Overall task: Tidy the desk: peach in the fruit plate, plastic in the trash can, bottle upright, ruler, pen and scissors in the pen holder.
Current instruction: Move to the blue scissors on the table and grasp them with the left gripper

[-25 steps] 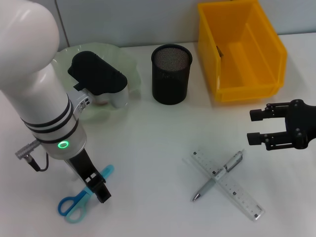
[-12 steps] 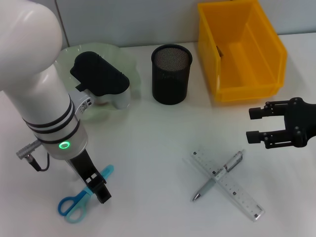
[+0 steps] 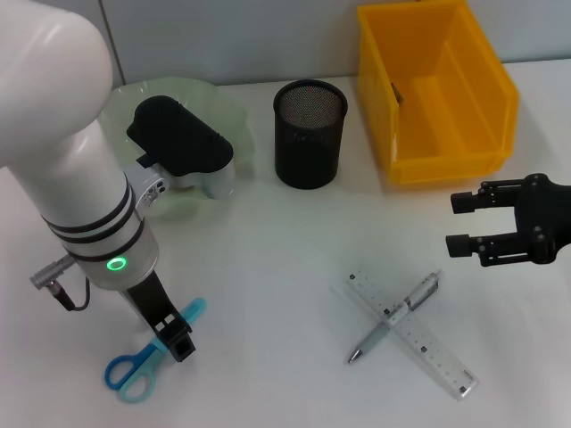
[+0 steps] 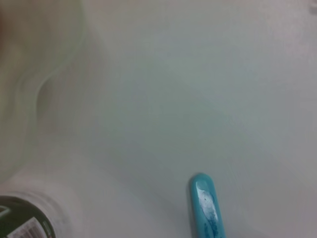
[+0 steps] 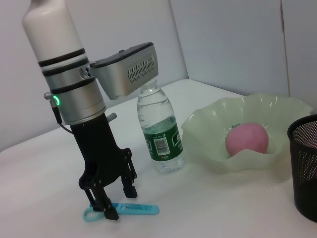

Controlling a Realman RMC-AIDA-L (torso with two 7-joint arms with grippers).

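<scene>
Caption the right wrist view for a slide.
Left end effector straddles scissors; bottle upright, peach in plate.

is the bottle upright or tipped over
Upright: in the right wrist view the bottle stands on its base beside the plate, cap up.

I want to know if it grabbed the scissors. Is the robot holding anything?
Nothing yet. The left gripper is open, straddling the scissors on the table; the right gripper hovers open and empty.
</scene>
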